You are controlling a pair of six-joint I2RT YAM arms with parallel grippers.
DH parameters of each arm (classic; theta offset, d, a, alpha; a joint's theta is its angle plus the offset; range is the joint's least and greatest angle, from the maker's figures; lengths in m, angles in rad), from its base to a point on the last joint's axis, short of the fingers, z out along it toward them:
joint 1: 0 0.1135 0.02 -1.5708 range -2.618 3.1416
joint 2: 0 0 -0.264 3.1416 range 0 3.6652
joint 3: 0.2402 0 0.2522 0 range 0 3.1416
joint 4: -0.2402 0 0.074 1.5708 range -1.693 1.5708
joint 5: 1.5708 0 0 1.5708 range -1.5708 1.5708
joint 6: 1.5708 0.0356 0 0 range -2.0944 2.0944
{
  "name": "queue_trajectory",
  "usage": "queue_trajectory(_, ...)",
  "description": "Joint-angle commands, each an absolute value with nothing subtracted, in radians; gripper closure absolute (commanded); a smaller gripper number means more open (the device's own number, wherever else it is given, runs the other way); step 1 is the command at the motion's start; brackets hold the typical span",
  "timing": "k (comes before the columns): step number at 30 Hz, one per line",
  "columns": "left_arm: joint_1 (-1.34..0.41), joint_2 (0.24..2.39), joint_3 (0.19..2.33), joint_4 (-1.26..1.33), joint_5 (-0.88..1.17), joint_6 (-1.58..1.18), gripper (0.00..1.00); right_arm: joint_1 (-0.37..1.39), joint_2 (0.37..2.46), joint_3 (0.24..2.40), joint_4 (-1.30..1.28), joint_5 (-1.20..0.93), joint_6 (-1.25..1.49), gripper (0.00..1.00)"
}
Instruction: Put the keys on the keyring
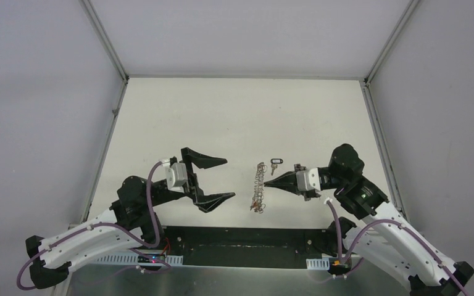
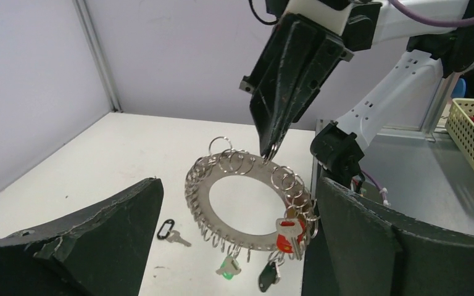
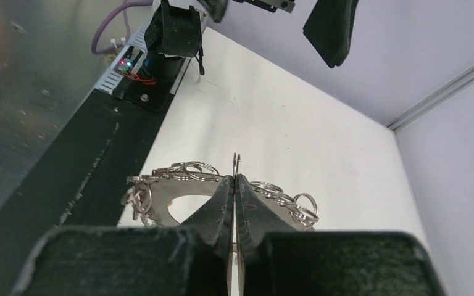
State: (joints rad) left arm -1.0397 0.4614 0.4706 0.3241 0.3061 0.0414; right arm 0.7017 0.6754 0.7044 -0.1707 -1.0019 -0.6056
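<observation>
One keyring (image 2: 202,198), one loose key (image 2: 171,234), two hands (image 1: 228,179) (image 1: 268,184)

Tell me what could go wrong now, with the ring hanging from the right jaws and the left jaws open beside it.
1. The keyring hangs from one thin loop pinched in the shut right jaws; it could slip or swing.
2. The left jaws stand wide open, apart from it, so nothing steadies it.
3. The black-tagged key lies on the table close by; reaching for it might knock the green-tagged key hanging from the ring.
</observation>
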Motion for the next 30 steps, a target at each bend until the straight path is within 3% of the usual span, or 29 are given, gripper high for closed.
queue_trajectory(1,-1.039,0.431,0.468,0.248,0.258,0.048,0.01,0.699,0.606,0.702,-0.193,-1.068,-0.933,1.00)
queue_trajectory(9,-1.039,0.443,0.472,0.190,0.229,0.044,0.01,0.699,0.584,0.764,-0.475,-1.022,-1.312,1.00)
queue_trajectory(17,-1.039,0.454,0.478,0.164,0.210,0.034,0.01,0.700,0.598,0.775,-0.499,-1.002,-1.334,1.00)
queue_trajectory(25,-1.039,0.456,0.480,0.127,0.174,-0.014,0.01,0.700,0.720,0.854,-0.235,-0.736,-0.599,1.00)
queue_trajectory(30,-1.039,0.472,0.472,0.092,0.042,-0.207,0.01,0.685,0.846,0.885,-0.121,-0.535,-0.251,1.00)
